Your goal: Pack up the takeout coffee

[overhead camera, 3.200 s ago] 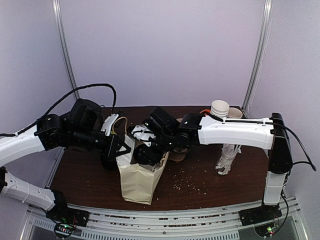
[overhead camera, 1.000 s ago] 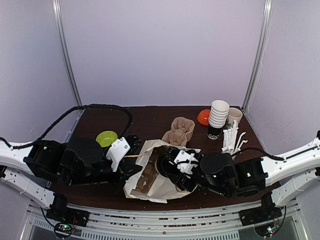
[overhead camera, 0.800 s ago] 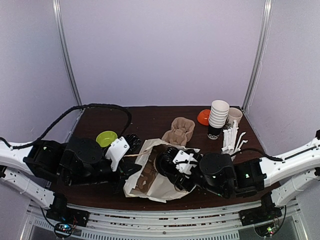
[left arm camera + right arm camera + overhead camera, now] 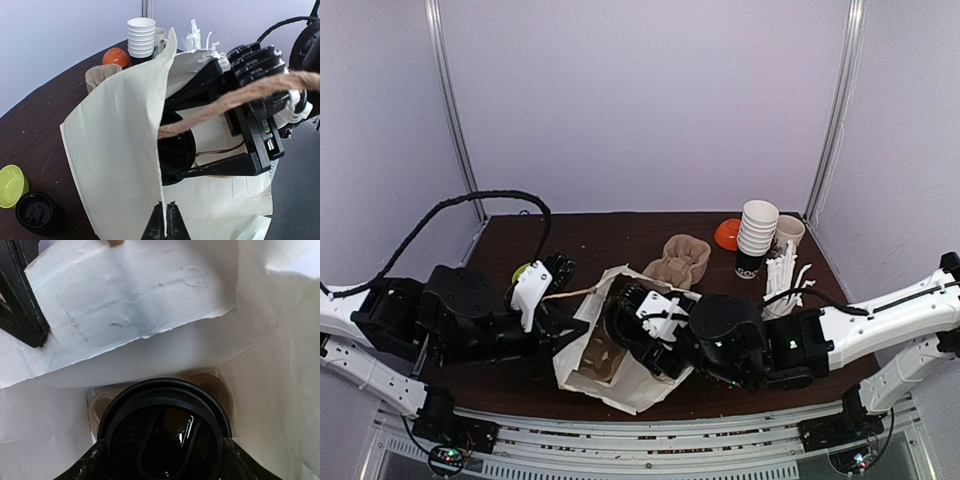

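Note:
The takeout coffee shows only as its black lid (image 4: 165, 432), deep in the mouth of the white paper bag (image 4: 582, 375); its white cup is hidden. My right gripper (image 4: 162, 462) reaches into the bag and is shut on the coffee, one finger on each side of the lid. In the left wrist view the lid (image 4: 176, 150) sits behind the bag's rim, with a right finger (image 4: 225, 165) beside it. A brown cardboard carrier (image 4: 220, 390) lies in the bag under the cup. My left gripper (image 4: 166, 222) is shut on the bag's rim (image 4: 162, 165).
At the back right stand a tall stack of white cups (image 4: 758, 228), an orange bowl (image 4: 727, 233) and white cutlery (image 4: 785, 280). A second cardboard carrier (image 4: 678, 260) lies mid-table. A green bowl (image 4: 10, 185) and a short black cylinder of lids (image 4: 35, 212) sit left of the bag.
Both arms and the bag have shifted left. The bag's mouth is raised and held wider, and the right gripper sits deeper inside it. The left arm now covers most of the green bowl.

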